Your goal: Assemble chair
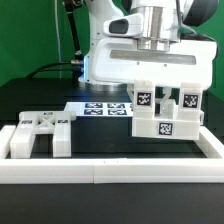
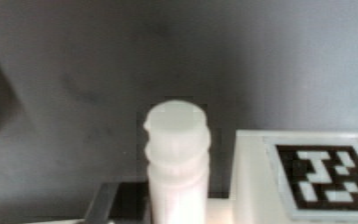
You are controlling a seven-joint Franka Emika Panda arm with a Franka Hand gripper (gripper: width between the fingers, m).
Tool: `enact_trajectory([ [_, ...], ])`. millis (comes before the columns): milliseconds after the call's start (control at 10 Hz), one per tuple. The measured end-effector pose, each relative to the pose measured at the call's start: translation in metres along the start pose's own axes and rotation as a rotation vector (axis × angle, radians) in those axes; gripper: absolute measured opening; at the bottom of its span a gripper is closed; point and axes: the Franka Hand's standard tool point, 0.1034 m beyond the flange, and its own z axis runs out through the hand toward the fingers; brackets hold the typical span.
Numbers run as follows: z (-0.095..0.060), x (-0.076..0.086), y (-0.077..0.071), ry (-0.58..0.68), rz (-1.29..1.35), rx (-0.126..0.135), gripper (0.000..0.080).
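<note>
**Gripper holding the tagged white chair**

Shows the chair (image 1: pixel 163 112) right of centre in the exterior view, held upright above the matte black table (image 1: pixel 100 142). Reads as chunky, smooth white plastic with squared edges: two blocky uprights (image 1: pixel 143 98) on top, each with a black-and-white square tag, and a lower cross block (image 1: pixel 163 127) bearing a third tag.

Places the gripper's fingers between the two uprights, near their tops, under the glossy white and grey arm. Has the fingers pinching the chair, though not clearly seen in the wrist view.

Finds a loose part (image 1: pixel 40 135) toward the exterior view's left, well apart from the chair. Shares the same white plastic; lies low on the table, with stubby prongs and gaps between them.

Sets the marker board (image 1: pixel 100 108) farther back, between loose part and chair: thin, flat, printed with tags. Closes the front with a long border rail (image 1: pixel 110 172), thick, white and square in section.

Turns soft and blurred in the wrist view. Catches a white peg (image 2: pixel 176 150) with a rounded tip and ribbed, wavy sides against dull grey, and just beside it a flat white rimmed face (image 2: pixel 261 170) carrying a crisp tag (image 2: pixel 327 175). Cannot tell whether peg and face touch.
</note>
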Motion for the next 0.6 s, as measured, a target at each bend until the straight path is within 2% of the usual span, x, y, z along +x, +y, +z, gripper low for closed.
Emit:
enact_trajectory([
  [300, 0.000, -0.008, 0.004, -0.187, 0.005, -0.015, 0.0254],
  [600, -0.011, -0.014, 0.012, -0.412, -0.007, -0.027, 0.0254],
])
